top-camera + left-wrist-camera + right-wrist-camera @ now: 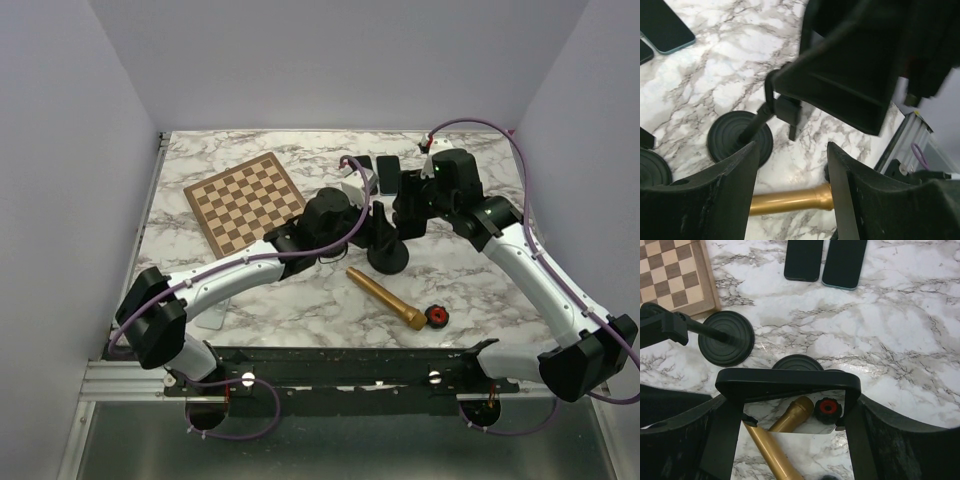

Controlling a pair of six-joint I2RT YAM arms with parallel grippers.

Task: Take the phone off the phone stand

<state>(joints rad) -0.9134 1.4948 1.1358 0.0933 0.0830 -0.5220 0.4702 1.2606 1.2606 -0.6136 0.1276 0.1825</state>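
Glossy black phone (788,388) landscape above black stand (798,362)

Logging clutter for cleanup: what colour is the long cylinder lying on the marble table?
The cylinder is gold; the top external view shows it best.

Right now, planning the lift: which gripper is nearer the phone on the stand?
Right. The right gripper straddles the phone, fingers at both long edges; the left gripper sits open just beside it.

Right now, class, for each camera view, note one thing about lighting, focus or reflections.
Top external: even, soft light, faint shadows on the marble table; the black phone stand is hard to pick out. Left wrist: the right hand is soft, the marble behind sharper. Right wrist: the phone in the right hand seems to mirror the gold tube.
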